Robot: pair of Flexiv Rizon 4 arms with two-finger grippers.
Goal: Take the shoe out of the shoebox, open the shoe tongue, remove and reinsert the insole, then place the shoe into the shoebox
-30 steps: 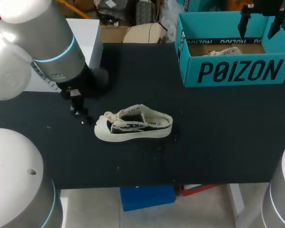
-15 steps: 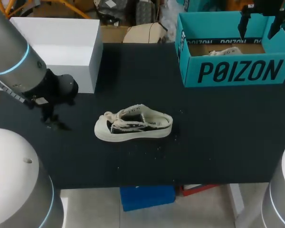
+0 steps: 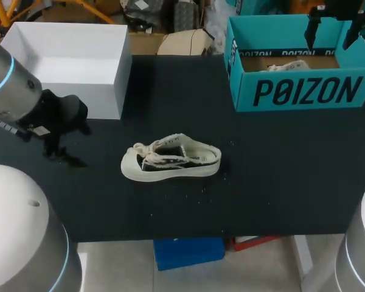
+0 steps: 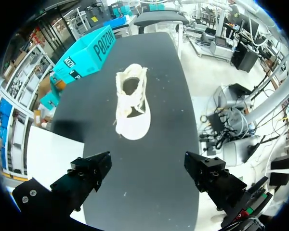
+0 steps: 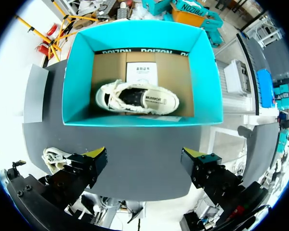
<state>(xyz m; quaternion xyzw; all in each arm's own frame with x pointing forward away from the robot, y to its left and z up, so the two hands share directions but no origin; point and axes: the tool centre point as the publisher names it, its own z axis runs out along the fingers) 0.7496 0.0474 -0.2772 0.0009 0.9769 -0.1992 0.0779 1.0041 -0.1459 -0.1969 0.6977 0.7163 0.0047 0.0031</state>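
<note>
- Head view: a cream-and-black shoe (image 3: 170, 163) stands on its sole in the middle of the black surface (image 3: 274, 176), toe toward the left arm (image 3: 30, 109). That arm sits near an open white box (image 3: 73, 55). The teal shoebox (image 3: 298, 91) is at the far right, well apart from the shoe.
- Left wrist view: the left jaws are spread and hold nothing. The shoe (image 4: 131, 107) lies ahead, apart from them.
- Right wrist view: the right jaws are spread above the shoebox (image 5: 139, 120), gripping nothing. A second shoe (image 5: 137, 100) lies inside.

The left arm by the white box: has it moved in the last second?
Yes. The left gripper has pulled back from the shoe toward the left edge of the table, uncovering the white box it had hidden.
</note>
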